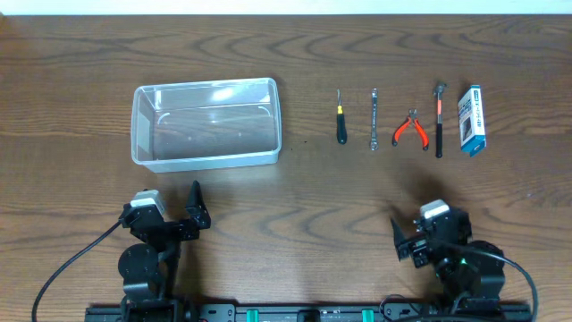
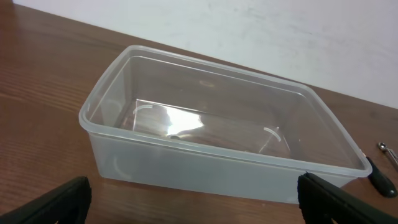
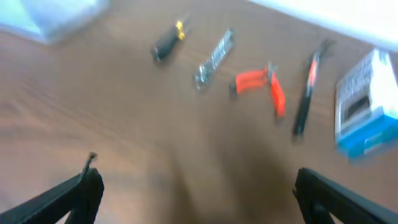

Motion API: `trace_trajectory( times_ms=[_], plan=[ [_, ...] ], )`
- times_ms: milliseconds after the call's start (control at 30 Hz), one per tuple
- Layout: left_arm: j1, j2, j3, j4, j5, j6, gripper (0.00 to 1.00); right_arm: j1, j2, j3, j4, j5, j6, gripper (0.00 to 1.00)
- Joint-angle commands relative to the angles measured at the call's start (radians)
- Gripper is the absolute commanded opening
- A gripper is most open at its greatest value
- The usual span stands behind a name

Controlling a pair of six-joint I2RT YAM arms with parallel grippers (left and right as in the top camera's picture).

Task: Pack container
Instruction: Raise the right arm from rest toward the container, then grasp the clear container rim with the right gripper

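Brown wood-grain table point(image 1: 295, 192); white wall point(image 2: 280, 31) at twelve o'clock. Container point(image 1: 207, 122) at ten. Left gripper point(image 2: 193, 196) and right gripper point(image 3: 196, 186) both spread wide.

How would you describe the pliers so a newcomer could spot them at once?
Start at the clear container on the left, then follow the row laid out to its right. The pliers lie third in that row, between the wrench and the hammer. They alone have two splayed orange-red handles.
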Motion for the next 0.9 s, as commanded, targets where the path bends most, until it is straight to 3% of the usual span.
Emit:
trace_trajectory(
  times_ms=[0,233,367,533,733,867],
  plan=[
    [-0.005,0.004,-0.03,-0.002,-0.003,-0.009,0.98,-0.007,-0.009,0.0,0.088,-0.246,0.044,0.99],
    [-0.005,0.025,-0.029,-0.001,0.023,-0.067,0.98,-0.007,-0.009,0.0,0.184,-0.432,0.091,0.99],
    [-0.005,0.025,0.011,-0.002,0.026,-0.16,0.98,-0.008,-0.008,0.001,0.256,-0.423,0.208,0.99],
    [-0.005,0.033,0.137,0.01,-0.012,-0.151,0.98,-0.007,0.055,0.026,0.409,-0.364,0.35,0.99],
    [-0.005,0.19,0.385,-0.071,-0.162,-0.065,0.98,-0.007,0.314,0.21,0.478,-0.281,0.383,0.99],
    [-0.003,0.402,0.588,-0.171,-0.25,0.054,0.98,-0.007,0.586,0.459,0.419,-0.269,0.383,0.99]
  ],
)
